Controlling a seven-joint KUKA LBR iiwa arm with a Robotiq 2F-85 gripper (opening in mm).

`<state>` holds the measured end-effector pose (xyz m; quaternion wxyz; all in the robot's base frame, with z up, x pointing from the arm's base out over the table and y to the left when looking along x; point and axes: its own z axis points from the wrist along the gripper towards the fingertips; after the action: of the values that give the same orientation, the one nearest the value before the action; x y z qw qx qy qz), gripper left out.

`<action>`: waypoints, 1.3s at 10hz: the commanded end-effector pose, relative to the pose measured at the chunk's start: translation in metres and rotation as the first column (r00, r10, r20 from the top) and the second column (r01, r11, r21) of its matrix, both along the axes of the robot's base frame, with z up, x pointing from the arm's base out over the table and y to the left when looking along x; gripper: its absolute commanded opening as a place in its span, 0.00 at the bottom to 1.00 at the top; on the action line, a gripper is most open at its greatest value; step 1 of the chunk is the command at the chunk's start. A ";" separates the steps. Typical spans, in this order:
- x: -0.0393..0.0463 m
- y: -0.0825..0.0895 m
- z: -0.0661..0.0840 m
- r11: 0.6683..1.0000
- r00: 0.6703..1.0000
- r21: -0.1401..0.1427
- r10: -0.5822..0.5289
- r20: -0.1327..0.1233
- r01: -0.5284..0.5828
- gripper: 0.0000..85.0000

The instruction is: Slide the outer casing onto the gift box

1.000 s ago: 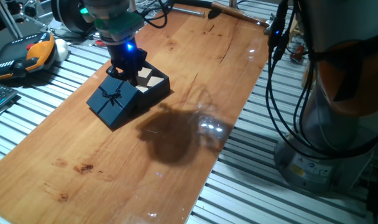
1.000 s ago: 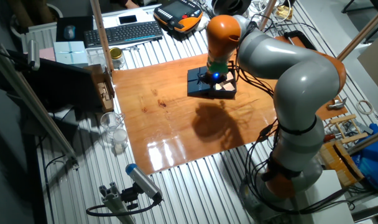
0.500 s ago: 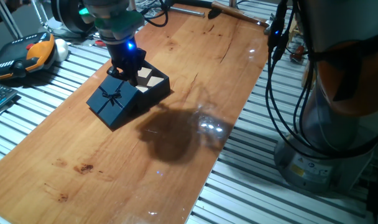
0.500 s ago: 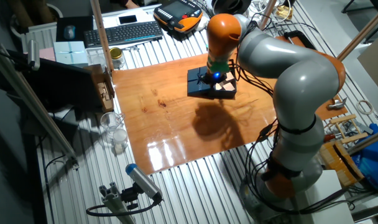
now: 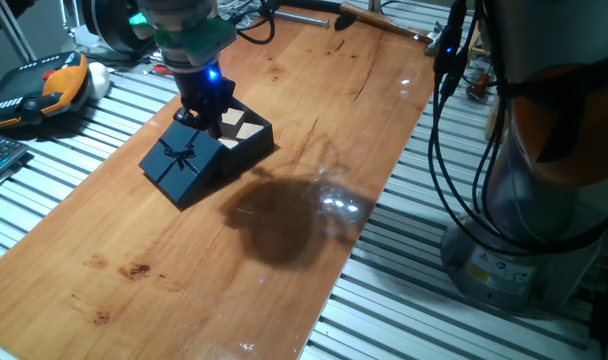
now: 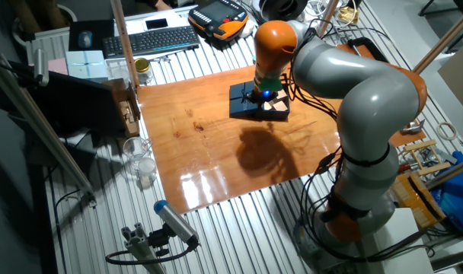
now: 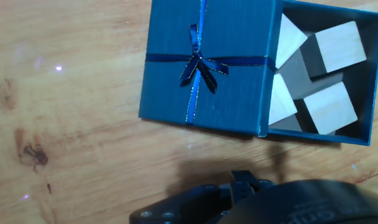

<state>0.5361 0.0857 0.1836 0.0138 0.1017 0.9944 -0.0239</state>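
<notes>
The outer casing (image 5: 181,158) is a navy sleeve with a ribbon bow on top, lying on the wooden board at the left. It covers one end of the gift box (image 5: 246,130), a navy tray whose tan and white squares show at the uncovered end. The hand view shows the casing (image 7: 204,62) overlapping the box (image 7: 326,74) from the left. My gripper (image 5: 206,108) hangs just above the seam between casing and box, with a blue light lit on it. Its fingers are dark against the navy, and they are fully shut. The other fixed view shows the gripper (image 6: 260,95) over the casing (image 6: 241,99).
The wooden board (image 5: 284,230) lies on a slotted metal table. An orange teach pendant (image 5: 44,85) lies past the board's left edge. The arm's base (image 5: 524,200) and cables stand to the right. A keyboard (image 6: 151,39) and glass jars (image 6: 140,160) sit beside the board.
</notes>
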 end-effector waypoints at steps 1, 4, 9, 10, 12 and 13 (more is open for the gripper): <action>0.0015 0.000 -0.002 1.000 1.000 0.005 -0.015 0.012 0.015 0.00; 0.0090 0.009 -0.013 0.999 0.998 -0.020 -0.049 0.032 0.050 0.00; 0.0278 0.047 -0.041 0.994 0.993 0.001 -0.106 0.043 0.106 0.00; 0.0319 0.053 -0.044 0.995 0.994 -0.012 -0.100 0.046 0.101 0.00; 0.0369 0.058 -0.049 0.994 0.993 -0.003 -0.107 0.041 0.107 0.00; 0.0383 0.060 -0.055 0.994 0.993 0.004 -0.109 0.040 0.109 0.00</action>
<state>0.5750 0.1462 0.1276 0.0338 0.1567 0.9868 -0.0212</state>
